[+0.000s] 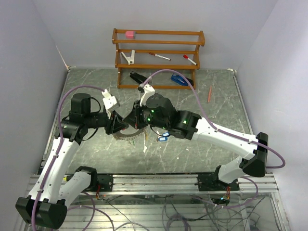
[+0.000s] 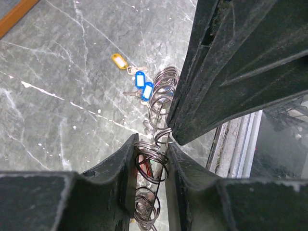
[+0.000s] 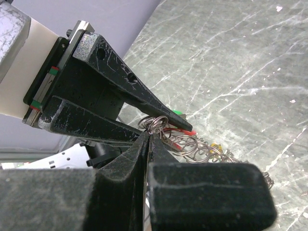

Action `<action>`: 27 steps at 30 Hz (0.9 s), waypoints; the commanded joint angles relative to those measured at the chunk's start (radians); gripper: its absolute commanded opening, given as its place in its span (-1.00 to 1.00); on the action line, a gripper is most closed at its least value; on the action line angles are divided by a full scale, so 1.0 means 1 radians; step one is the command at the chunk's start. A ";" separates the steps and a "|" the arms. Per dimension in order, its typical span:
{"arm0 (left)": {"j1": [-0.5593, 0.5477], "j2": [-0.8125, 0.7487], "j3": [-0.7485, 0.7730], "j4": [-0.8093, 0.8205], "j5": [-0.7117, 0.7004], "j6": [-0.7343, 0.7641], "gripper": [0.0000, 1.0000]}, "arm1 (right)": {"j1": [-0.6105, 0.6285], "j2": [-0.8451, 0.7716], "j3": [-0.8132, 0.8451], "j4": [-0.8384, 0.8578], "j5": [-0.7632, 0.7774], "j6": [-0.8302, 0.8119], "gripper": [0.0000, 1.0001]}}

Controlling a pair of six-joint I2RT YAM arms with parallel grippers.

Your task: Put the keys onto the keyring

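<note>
Step in hand: threading, judged; both grippers met at the keyring (image 1: 131,136), raised well above the table (image 1: 219,103) near its middle.
Keyring: a silvery run of wire loops (image 2: 161,94), held between the two arms.
Left gripper (image 2: 151,161): jaws drawn close about a few loops of the keyring, clamping them from both sides.
Right gripper (image 3: 149,139): jaws closed to a hairline slit, tips set on one wire loop beside the left gripper's hold; it appeared to nip that loop.
Keys, loose: two blue tags (image 2: 143,84) and a yellow tag (image 2: 119,60) lay on the table, near the keyring but apart from both grippers.
Keys, at the ring: a red tag (image 3: 174,131) and a green tag (image 3: 178,112) showed just behind the loops; whether they were threaded could not be told.
Next move, judged: one gripper had to keep the keyring steady while the other let go and fetched a loose key.
Progress, judged: partial at best.
</note>
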 commanded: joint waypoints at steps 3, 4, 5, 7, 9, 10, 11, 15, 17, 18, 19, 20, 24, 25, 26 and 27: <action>0.003 0.000 0.038 -0.050 0.062 0.054 -0.84 | 0.007 0.012 0.031 0.009 -0.003 0.025 -1.00; 0.003 0.002 0.042 -0.061 0.076 0.067 -0.86 | 0.007 0.017 0.035 0.003 -0.004 0.027 -1.00; 0.003 0.001 0.045 -0.073 0.092 0.079 -0.86 | 0.008 0.021 0.038 -0.004 -0.005 0.030 -1.00; 0.003 0.000 0.052 -0.096 0.125 0.101 -0.86 | 0.007 0.032 0.047 -0.022 -0.006 0.036 -1.00; 0.003 0.000 0.057 -0.119 0.153 0.129 -0.86 | 0.006 0.039 0.056 -0.036 -0.013 0.042 -1.00; 0.003 -0.001 0.058 -0.127 0.156 0.141 -0.86 | 0.007 0.043 0.059 -0.042 -0.018 0.048 -1.00; 0.003 -0.003 0.058 -0.128 0.151 0.146 -0.84 | 0.006 0.046 0.063 -0.050 -0.022 0.053 -1.00; 0.003 -0.009 0.055 -0.127 0.121 0.156 -0.82 | 0.006 0.057 0.078 -0.079 -0.022 0.061 -1.00; 0.003 -0.008 0.058 -0.142 0.120 0.170 -0.83 | 0.007 0.057 0.077 -0.081 -0.024 0.064 -1.00; 0.003 -0.009 0.060 -0.149 0.121 0.175 -0.83 | 0.007 0.056 0.075 -0.078 -0.025 0.066 -1.00; 0.003 -0.009 0.060 -0.149 0.118 0.176 -0.79 | 0.007 0.053 0.074 -0.077 -0.025 0.066 -1.00; 0.003 -0.010 0.058 -0.142 0.105 0.163 -0.65 | 0.007 0.052 0.075 -0.075 -0.025 0.066 -1.00; 0.003 0.002 0.057 -0.119 0.028 0.098 -0.20 | 0.006 0.038 0.074 -0.066 -0.020 0.067 -1.00; 0.003 0.011 0.065 -0.138 0.018 0.107 -0.11 | 0.007 0.032 0.073 -0.067 -0.017 0.067 -1.00; 0.003 0.020 0.078 -0.163 0.008 0.127 -0.03 | 0.006 0.026 0.072 -0.069 -0.012 0.065 -1.00; 0.003 0.030 0.093 -0.191 -0.003 0.152 0.08 | 0.006 0.023 0.073 -0.073 -0.008 0.064 -1.00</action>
